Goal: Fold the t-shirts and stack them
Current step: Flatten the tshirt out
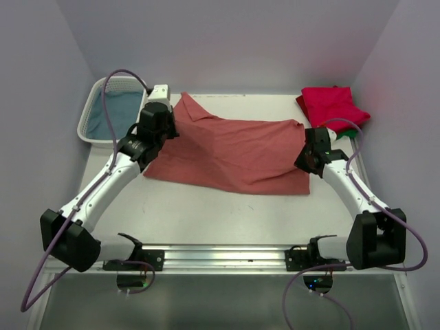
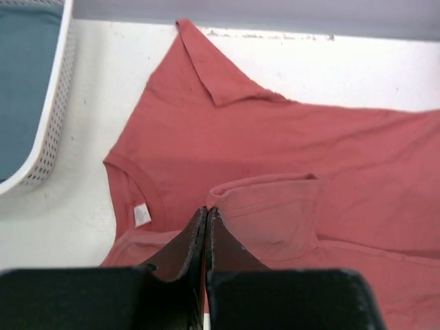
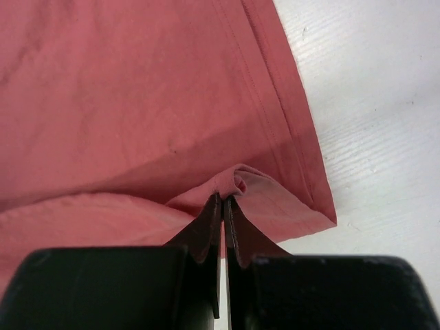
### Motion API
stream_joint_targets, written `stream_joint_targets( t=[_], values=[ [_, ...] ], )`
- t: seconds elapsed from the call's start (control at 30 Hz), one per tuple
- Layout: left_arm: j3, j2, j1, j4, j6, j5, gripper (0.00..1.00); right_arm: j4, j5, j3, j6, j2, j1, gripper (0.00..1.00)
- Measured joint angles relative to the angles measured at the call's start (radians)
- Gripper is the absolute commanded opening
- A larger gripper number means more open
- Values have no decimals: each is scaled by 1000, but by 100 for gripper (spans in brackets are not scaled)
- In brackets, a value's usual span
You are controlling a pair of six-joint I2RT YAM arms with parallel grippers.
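Your left fingers (image 2: 187,249) are pressed together on the salmon-red t-shirt (image 1: 234,155), nipping the edge of a folded-over flap just beside the collar and its white tag (image 2: 141,214). Your right fingers (image 3: 205,230) are clamped tight on a small pucker of the same shirt near its hem corner. The shirt lies spread across the middle of the desk (image 1: 206,213), reaching from centre-left to centre-right of the overhead view, with one sleeve pointing toward the upper edge. In the upper right corner sits the crimson-pink t-shirt (image 1: 332,104), folded, with the green t-shirt (image 1: 348,132) peeking out beneath it. At upper left, the white basket (image 1: 88,130) holds a blue cloth (image 1: 118,113).
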Motion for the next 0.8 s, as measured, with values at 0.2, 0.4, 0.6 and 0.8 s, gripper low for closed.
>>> stream_joint_targets(
  t=[0.2, 0.4, 0.6, 0.8],
  values=[
    [142, 340, 61, -13, -9, -26, 0, 18, 2, 0, -1, 12, 0, 0],
    [139, 642, 80, -77, -9, 8, 0, 65, 2, -2, -1, 69, 0, 0],
    [230, 722, 86, -66, -10, 31, 0, 108, 2, 8, -1, 240, 0, 0],
    [227, 721, 88, -68, -9, 29, 0, 140, 12, 8, -1, 263, 0, 0]
  ],
)
